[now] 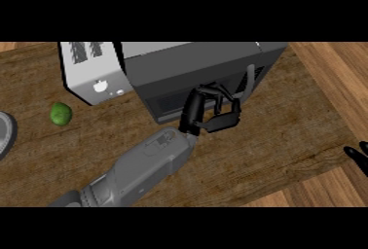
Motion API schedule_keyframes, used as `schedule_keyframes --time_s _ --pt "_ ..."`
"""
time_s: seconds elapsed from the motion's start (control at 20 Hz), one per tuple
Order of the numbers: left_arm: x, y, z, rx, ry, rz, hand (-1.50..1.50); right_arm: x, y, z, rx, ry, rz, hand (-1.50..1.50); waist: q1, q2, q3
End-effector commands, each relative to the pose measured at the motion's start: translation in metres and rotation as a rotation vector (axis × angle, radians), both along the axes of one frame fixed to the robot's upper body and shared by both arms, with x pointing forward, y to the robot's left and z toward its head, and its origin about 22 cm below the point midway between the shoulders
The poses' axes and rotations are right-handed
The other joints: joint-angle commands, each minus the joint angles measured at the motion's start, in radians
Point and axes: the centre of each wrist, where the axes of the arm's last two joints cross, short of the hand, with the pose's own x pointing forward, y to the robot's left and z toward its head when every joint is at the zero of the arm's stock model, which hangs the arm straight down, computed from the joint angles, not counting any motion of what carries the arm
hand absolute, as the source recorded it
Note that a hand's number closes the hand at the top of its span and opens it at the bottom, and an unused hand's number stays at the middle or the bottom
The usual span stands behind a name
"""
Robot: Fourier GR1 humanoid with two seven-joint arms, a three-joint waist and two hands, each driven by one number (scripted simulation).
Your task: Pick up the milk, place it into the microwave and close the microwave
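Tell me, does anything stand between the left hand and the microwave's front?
Nothing visible does: the left hand is right at the dark front of the microwave. The green fruit lies far off to the left.

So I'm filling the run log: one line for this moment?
left robot hand: at microwave door, fingers curled | right robot hand: right edge | milk: not visible | lime: on counter

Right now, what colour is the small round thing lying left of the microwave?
Green. The small round thing lies on the wooden counter, clearest in the head view.
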Motion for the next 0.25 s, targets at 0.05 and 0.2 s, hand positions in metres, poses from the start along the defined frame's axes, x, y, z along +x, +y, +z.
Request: schedule_keyframes --time_s 0.05,0.2 --pt "0.0262 0.0078 0.014 -0.01 -0.009 0.088 1.5 0.0002 0.0027 0.0002 0.018 0.005 0.017 -1.5 0.009 0.015 0.0" --pt "0.0248 0.0077 0.0117 -0.008 -0.016 0.097 1.5 0.0007 -0.0017 0.0049 -0.007 0.001 0.002 -1.5 -0.004 0.016 -0.001"
